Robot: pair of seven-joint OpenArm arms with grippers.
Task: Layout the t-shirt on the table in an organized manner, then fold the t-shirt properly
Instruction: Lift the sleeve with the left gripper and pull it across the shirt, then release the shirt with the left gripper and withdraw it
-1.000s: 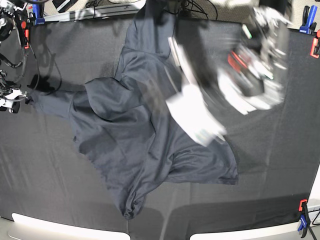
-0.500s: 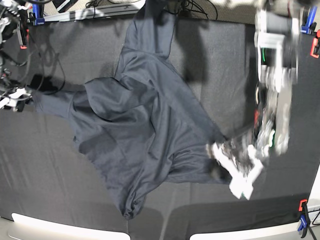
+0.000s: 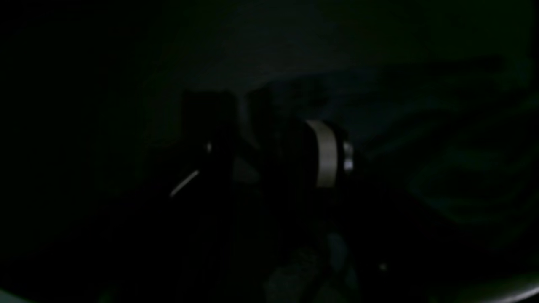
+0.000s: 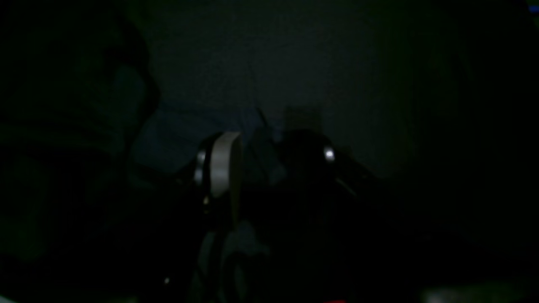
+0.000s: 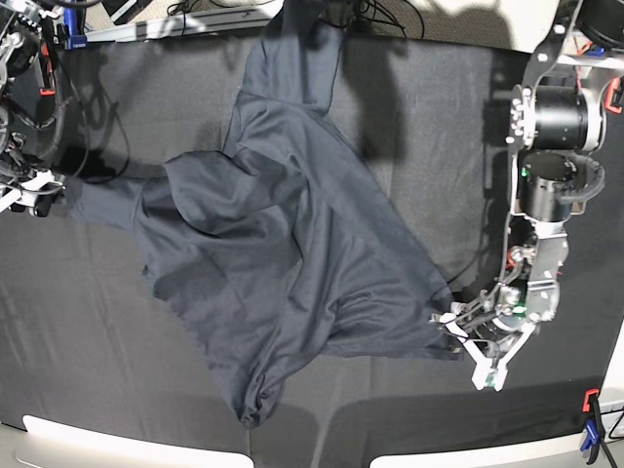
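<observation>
The dark t-shirt (image 5: 283, 253) lies crumpled across the middle of the table (image 5: 97, 370), one sleeve pulled out to the left and another part running over the far edge. My left gripper (image 5: 463, 349) sits at the shirt's lower right corner, its pale fingers apart around the hem. At the far left, my right gripper (image 5: 39, 192) stands at the tip of the stretched sleeve. Both wrist views are nearly black. The right wrist view faintly shows fabric (image 4: 261, 164) between fingers that stand apart. Nothing looks lifted off the cloth.
Blue and red clamps hold the black cloth at the corners (image 5: 595, 39) (image 5: 590, 419) (image 5: 68, 29). Cables (image 5: 380, 15) lie beyond the far edge. Pale table edge strips (image 5: 97, 439) show along the near side.
My left arm swept from above the shirt's middle to the right and down, and its gripper now rests at the lower right corner. The right arm and the shirt stayed put.
</observation>
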